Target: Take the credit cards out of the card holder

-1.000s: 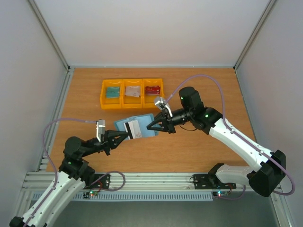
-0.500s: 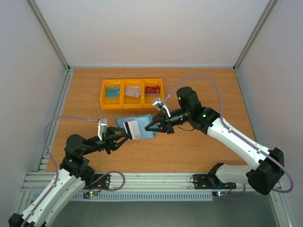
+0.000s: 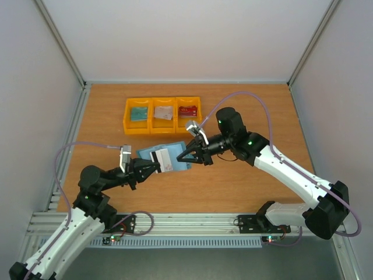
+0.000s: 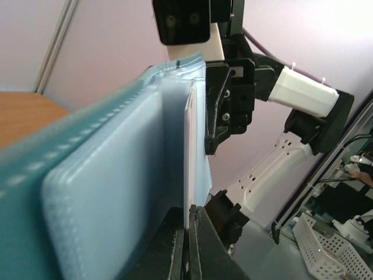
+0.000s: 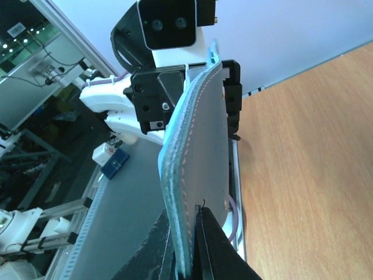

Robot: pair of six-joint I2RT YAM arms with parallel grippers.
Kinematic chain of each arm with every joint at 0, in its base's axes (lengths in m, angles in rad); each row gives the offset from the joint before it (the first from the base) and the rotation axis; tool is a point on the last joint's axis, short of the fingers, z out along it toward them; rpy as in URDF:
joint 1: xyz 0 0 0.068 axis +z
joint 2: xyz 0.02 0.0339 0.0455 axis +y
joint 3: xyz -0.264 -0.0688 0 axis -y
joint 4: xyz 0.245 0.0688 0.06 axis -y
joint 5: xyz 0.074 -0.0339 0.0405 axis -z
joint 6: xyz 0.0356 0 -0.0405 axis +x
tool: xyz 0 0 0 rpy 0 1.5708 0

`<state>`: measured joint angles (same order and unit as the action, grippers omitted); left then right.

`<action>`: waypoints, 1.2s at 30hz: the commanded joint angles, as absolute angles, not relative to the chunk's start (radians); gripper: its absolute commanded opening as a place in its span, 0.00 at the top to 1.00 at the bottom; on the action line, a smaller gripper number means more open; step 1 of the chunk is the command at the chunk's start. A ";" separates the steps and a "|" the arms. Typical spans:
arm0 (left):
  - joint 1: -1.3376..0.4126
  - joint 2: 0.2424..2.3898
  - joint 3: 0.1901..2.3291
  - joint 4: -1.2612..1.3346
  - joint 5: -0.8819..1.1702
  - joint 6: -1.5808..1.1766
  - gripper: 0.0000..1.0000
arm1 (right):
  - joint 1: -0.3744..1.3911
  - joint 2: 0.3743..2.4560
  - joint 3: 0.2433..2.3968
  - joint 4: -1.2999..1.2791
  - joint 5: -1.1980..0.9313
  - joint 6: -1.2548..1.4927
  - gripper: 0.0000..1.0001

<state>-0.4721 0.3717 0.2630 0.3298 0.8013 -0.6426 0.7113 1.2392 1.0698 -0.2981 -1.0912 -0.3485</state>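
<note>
**Pulling the striped card (image 3: pixel 162 159) out**

Holding the card holder (image 3: pixel 175 153) mid-table, right gripper (image 3: pixel 182 157) clamped shut on its three-o'clock edge. Pinching the striped card tight in the left gripper (image 3: pixel 152 168). Next, likely: drawing toward eight o'clock. Stripe from above only; sleeved card edge from left wrist only.

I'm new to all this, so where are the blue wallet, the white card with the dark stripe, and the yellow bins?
Blue wallet (image 3: pixel 179 150): overhead view, on its bare light blue face.
Striped card (image 3: pixel 166 158): overhead view, on the white face beside the stripe.
Yellow bins (image 3: pixel 164 129): overhead view, on the near outer wall.
</note>
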 commanded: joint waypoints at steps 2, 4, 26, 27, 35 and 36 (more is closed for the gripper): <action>-0.472 0.346 0.330 0.272 0.745 -0.615 1.00 | 0.685 1.215 1.063 -0.276 -1.117 -0.348 0.99; -0.469 0.339 0.383 0.133 0.691 -0.552 1.00 | 0.615 1.188 1.018 -0.232 -1.120 -0.303 0.99; -0.460 1.267 1.216 -0.573 0.026 0.802 1.00 | -0.027 1.174 0.827 -0.049 -0.955 0.088 0.99; -0.460 1.313 1.212 -0.510 0.010 0.940 1.00 | -0.051 1.173 0.825 -0.049 -0.962 0.099 0.99; -0.432 1.755 1.371 -0.312 0.005 1.306 1.00 | -0.176 1.155 0.828 -0.091 -1.033 0.111 0.99; -0.416 1.792 1.389 -0.281 0.008 1.322 1.00 | -0.179 1.147 0.829 -0.099 -1.040 0.107 0.99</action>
<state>-0.4484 1.6642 1.2865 -0.4309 0.0532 1.0946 -0.1539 1.1782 0.8249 -0.0822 -0.9821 0.0898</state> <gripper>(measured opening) 0.023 0.076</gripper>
